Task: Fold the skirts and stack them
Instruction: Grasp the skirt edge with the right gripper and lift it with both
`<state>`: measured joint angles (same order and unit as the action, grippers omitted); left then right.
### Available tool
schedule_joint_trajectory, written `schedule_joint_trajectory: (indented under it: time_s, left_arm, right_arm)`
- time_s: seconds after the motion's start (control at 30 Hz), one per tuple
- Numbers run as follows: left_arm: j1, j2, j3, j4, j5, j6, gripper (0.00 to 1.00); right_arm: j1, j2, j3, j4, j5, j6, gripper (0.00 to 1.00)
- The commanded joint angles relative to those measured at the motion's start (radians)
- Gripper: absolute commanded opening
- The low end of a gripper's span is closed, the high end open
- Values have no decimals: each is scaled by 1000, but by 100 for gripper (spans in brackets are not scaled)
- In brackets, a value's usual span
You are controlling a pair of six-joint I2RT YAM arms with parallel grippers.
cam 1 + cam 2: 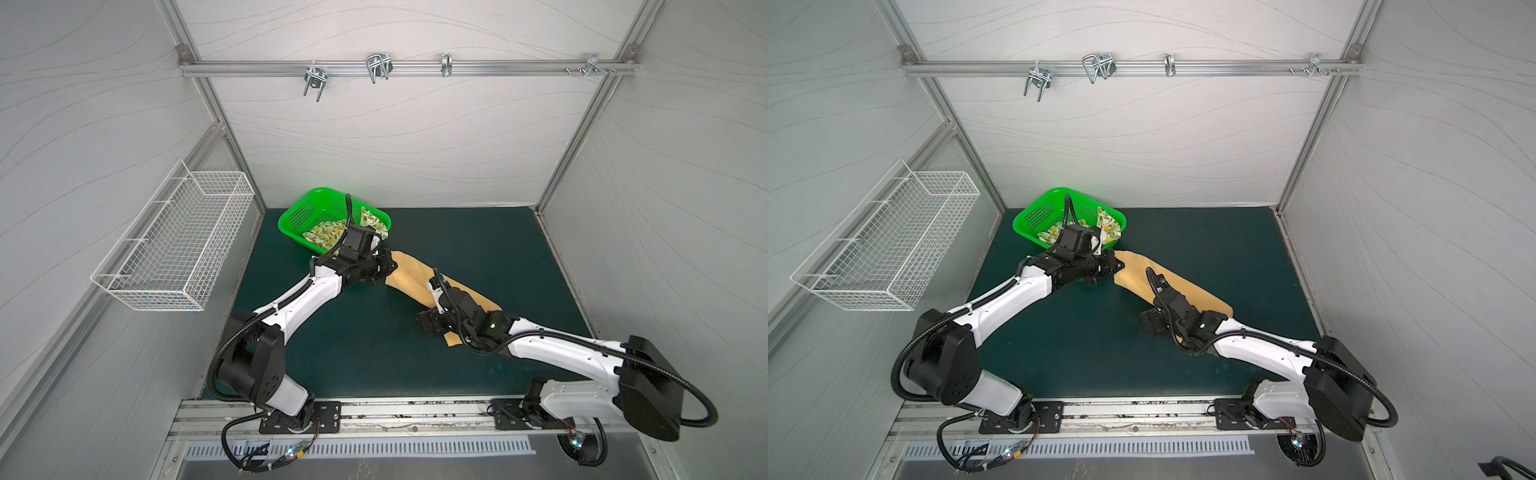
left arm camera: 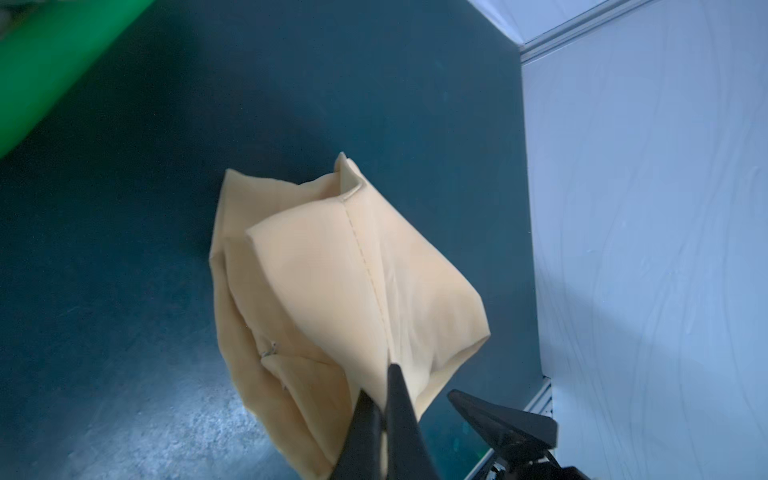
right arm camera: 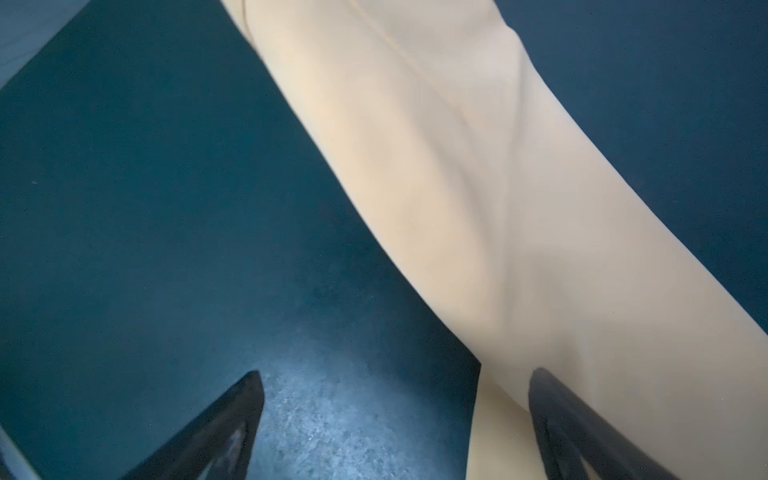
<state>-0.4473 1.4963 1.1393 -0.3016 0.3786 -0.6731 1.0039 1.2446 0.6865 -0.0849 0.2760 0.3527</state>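
A plain mustard-orange skirt lies as a long strip across the dark green mat, running from the green basket toward the right arm. My left gripper is shut on its far end, and the cloth is bunched and lifted there. My right gripper stands open at the strip's near edge. One of its fingers is over the bare mat and the other over the cloth. The lemon-printed skirt lies crumpled in the basket.
The green perforated basket sits at the mat's back left corner, close behind my left wrist. A white wire basket hangs on the left wall. Metal hooks hang from a rail high on the back wall. Panel walls enclose the mat.
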Motion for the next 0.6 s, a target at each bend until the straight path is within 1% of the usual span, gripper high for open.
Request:
schedule_joint_trajectory:
  time_s: [0.0,0.1,0.2,0.37,0.47,0.5,0.53,0.57]
  left_arm:
    - [-5,-41,48,-42,45,10,0]
    - [-5,-54,57,-54,52,13,0]
    - [-5,-57,58,-59,63,15,0]
    - [-5,-68,59,-62,72,17,0]
    - [-5,-78,68,-75,68,25,0]
    - [-5,-82,69,-78,68,26,0]
    - [-5,-84,70,-82,69,28,0]
    - [-5,-85,72,-85,67,30,0]
  right_arm:
    - [43,24,8,80,14,-31,99]
    - [84,57,29,101,84,-58,99]
    - [119,116,67,103,206,-85,99]
    - [140,243,145,76,394,-110,98]
    - [142,291,156,104,460,-131,99]
    - [141,304,156,119,462,-145,97]
    - [140,315,159,127,459,-154,91]
    - [140,323,163,128,456,-158,83]
